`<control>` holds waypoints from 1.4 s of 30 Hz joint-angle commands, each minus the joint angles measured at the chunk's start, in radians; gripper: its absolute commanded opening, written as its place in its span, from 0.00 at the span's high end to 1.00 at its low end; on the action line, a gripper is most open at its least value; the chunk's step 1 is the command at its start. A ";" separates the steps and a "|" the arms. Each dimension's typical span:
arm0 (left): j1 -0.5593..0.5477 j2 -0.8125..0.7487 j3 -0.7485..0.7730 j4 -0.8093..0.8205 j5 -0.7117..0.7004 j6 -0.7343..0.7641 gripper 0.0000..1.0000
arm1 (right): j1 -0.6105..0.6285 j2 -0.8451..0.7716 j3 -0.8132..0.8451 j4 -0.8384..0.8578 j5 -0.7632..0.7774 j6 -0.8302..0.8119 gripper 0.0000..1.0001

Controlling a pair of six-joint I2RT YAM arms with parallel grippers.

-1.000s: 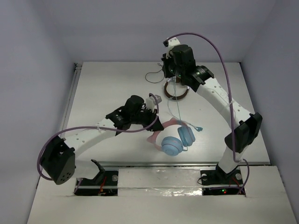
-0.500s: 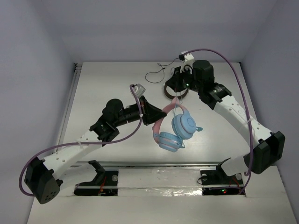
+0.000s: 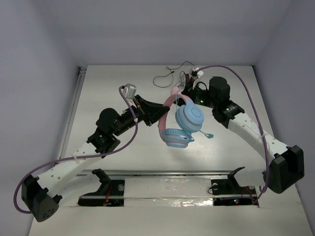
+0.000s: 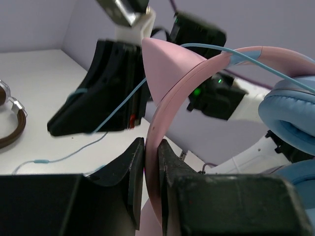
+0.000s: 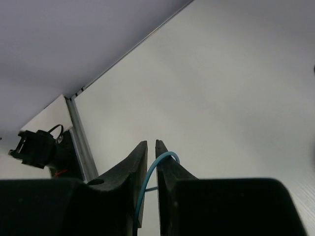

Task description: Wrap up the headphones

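Observation:
The headphones, with a pink cat-ear headband and light blue ear cups, hang in the air above the table's middle. My left gripper is shut on the pink headband, just below a cat ear. Behind the headphones, my right gripper has its jaws a narrow gap apart. The thin blue cable runs through that gap and loops over one fingertip. From the headband the cable stretches to the right gripper. Its plug end lies on the table.
Brown-and-silver headphones lie on the table at the back, mostly hidden in the top view. Their black cable curls toward the back wall. A metal rail lines the table's left edge.
My left arm has lifted the headphones off the table and carried them back. The right gripper came forward and lower beside them, and its jaws have parted slightly around the cable.

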 commanded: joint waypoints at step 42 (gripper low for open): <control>-0.003 0.066 0.558 -0.431 -0.336 0.168 1.00 | 0.038 -0.126 -0.531 0.731 -0.176 0.391 0.51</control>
